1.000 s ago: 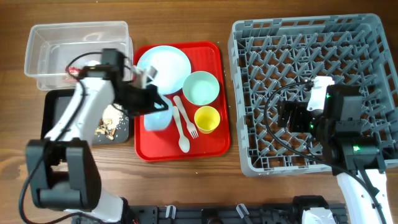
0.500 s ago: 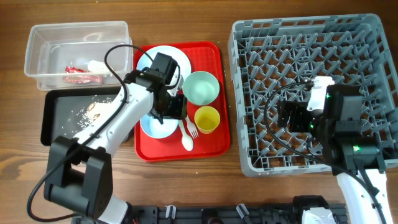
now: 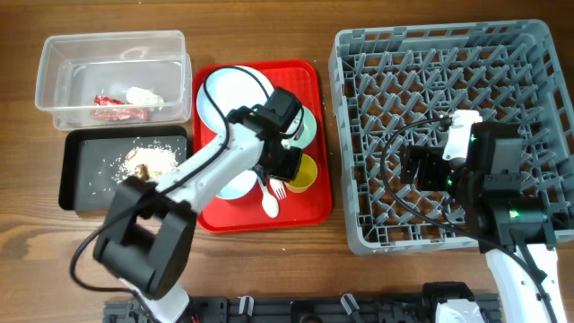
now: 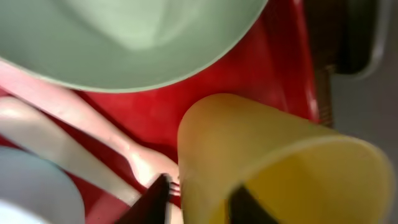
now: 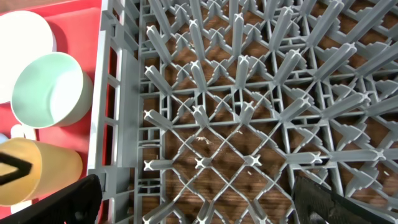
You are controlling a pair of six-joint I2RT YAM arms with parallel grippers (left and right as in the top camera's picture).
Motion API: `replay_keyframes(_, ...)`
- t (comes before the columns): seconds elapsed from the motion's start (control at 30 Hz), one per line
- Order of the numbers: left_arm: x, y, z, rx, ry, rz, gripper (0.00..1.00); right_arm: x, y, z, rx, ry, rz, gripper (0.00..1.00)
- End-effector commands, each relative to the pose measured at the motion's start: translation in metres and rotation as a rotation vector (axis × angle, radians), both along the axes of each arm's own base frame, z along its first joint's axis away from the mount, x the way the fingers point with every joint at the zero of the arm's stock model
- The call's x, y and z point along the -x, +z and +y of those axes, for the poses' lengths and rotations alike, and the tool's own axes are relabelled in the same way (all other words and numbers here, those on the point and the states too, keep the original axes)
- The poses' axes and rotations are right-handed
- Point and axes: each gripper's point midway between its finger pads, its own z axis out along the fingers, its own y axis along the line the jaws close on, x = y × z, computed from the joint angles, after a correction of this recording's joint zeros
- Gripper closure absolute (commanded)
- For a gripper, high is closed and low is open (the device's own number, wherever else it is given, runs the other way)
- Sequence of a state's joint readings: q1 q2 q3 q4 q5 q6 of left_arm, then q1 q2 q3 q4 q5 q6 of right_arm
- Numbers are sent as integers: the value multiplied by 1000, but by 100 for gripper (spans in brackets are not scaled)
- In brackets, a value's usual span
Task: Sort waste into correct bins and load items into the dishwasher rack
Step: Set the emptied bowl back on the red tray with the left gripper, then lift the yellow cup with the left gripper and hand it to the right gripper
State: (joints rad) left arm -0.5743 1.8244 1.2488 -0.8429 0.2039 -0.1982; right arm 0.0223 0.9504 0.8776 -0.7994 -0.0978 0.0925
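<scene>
My left gripper [image 3: 293, 164] is open at the small yellow cup [image 3: 303, 173] on the red serving tray [image 3: 305, 211]. In the left wrist view one finger is outside and one inside the cup's wall [image 4: 280, 162]. The mint green bowl [image 3: 308, 128] is just behind it, and the pale plate [image 3: 229, 94] is at the tray's back left. The light blue bowl [image 3: 235, 186] is partly under my arm. The white fork [image 3: 278, 189] and spoon [image 3: 266, 207] lie beside the cup. My right gripper [image 5: 199, 205] is open and empty over the grey dishwasher rack [image 3: 448, 54].
The clear tub [image 3: 63, 54] at the back left holds the red wrapper [image 3: 109, 100] and white tissue [image 3: 143, 94]. The black tray [image 3: 76, 179] in front of it holds food scraps [image 3: 148, 160]. The rack [image 5: 249, 93] holds no items.
My left gripper has moved right over the red tray to the yellow cup. The right arm has not moved.
</scene>
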Motion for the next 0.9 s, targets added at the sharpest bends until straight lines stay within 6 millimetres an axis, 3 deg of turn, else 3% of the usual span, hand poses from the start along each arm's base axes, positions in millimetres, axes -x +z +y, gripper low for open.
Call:
replay_keyframes(0.0,-7,-1,-2,-5,2,-22,96,-3,8,2,-23,-4,-18,0)
replay_keyframes(0.07,-11,4,0,4,12,-33,96,-3,8,2,-23,-4,-18,0)
replay_keyframes(0.13,-15,26,-2,73,44,-53,96,-9,14,2,-23,-5,-49,0)
replay_keyframes(0.23,-34,89,-14,368,83,-107,96,-22,28,7,-65,-9,-123,0)
replay_keyframes(0.33,-66,145,-15,720,214,-73,96,-15,41,58,-221,286,-161,0)
replay_keyframes(0.4,-70,180,-27,968,134,-5,96,2,52,96,-345,543,-186,0)
replay_keyframes(0.47,-64,187,-38,1041,108,72,96,11,58,116,-446,686,-194,0)
replay_keyframes(0.63,-21,199,-74,1098,-52,191,96,3,58,136,-619,810,-180,0)
replay_keyframes(0.73,-8,199,-87,1094,-91,215,96,5,82,148,-730,969,-281,0)
replay_keyframes(0.87,-7,199,-88,1094,-94,218,96,5,104,151,-743,1054,-383,3)
